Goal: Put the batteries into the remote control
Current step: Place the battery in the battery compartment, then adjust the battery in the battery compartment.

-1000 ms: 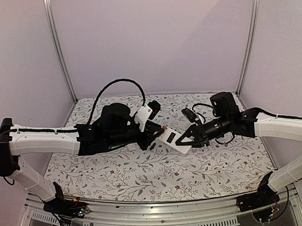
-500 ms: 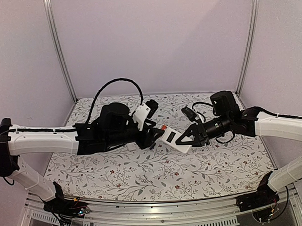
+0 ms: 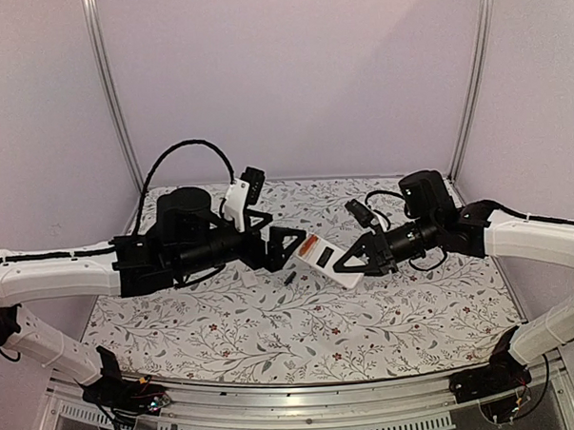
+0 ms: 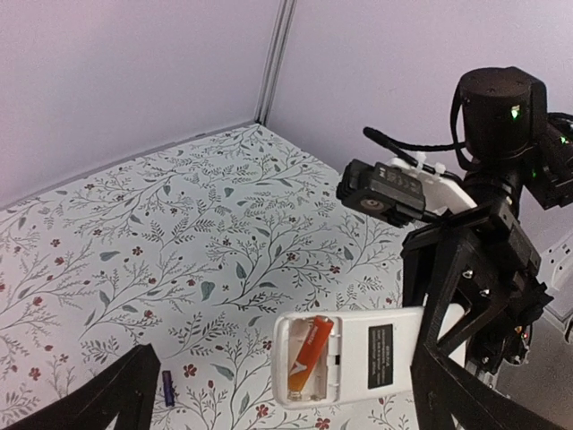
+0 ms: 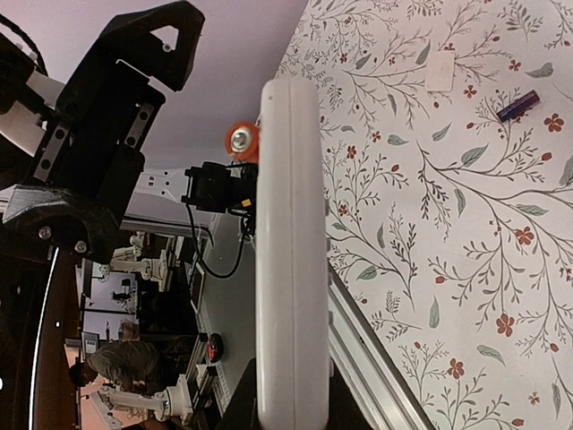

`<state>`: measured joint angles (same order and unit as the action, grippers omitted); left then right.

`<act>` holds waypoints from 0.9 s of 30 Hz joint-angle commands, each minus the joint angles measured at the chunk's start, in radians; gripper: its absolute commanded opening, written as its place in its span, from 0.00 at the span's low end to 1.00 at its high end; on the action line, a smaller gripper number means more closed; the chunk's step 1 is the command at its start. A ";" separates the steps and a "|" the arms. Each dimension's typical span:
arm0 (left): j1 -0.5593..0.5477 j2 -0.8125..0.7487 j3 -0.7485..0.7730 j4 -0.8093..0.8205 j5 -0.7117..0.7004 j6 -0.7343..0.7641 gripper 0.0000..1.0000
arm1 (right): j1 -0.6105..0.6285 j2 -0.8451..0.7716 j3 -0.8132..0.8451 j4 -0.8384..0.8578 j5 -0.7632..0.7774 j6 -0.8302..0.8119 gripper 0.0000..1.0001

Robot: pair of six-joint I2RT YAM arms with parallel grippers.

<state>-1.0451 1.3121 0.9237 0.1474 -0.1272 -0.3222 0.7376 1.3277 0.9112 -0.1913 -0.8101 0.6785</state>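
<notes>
The white remote control [image 3: 325, 262] hangs above the table with its back up, and my right gripper [image 3: 354, 260] is shut on its right end. One orange-red battery [image 4: 309, 352] lies slanted in the open recess of the remote control [image 4: 376, 356], one end riding up. In the right wrist view the remote control [image 5: 289, 251] is edge-on, and the orange battery's end [image 5: 242, 141] sticks out beside it. My left gripper [image 3: 274, 235] stands open just left of the remote, holding nothing. The dark battery [image 4: 166, 388] lies on the table.
A small white cover piece [image 5: 440, 70] lies flat on the floral table cloth [image 3: 273, 330], near the dark battery [image 5: 518, 106]. Pale walls and metal frame posts [image 3: 110, 89] close the back and sides.
My left gripper has opened wide and drawn back to the left, letting go of the orange battery, which stays in the remote's recess. The right gripper and the remote have barely moved.
</notes>
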 commanded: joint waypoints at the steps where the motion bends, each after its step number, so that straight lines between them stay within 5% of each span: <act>1: 0.021 0.006 -0.030 -0.027 -0.015 -0.055 1.00 | -0.005 0.021 0.045 -0.042 0.012 -0.017 0.00; 6: 0.034 0.057 -0.011 -0.053 0.034 -0.068 0.99 | -0.005 0.038 0.059 -0.068 0.004 -0.026 0.00; 13: 0.051 0.144 0.036 -0.057 0.098 -0.076 0.82 | -0.006 0.054 0.070 -0.074 -0.007 -0.024 0.00; 27: 0.081 0.201 0.073 -0.052 0.148 -0.073 0.70 | -0.005 0.065 0.083 -0.068 -0.031 -0.023 0.00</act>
<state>-0.9821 1.4899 0.9718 0.1066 -0.0040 -0.3946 0.7372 1.3834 0.9569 -0.2665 -0.8223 0.6670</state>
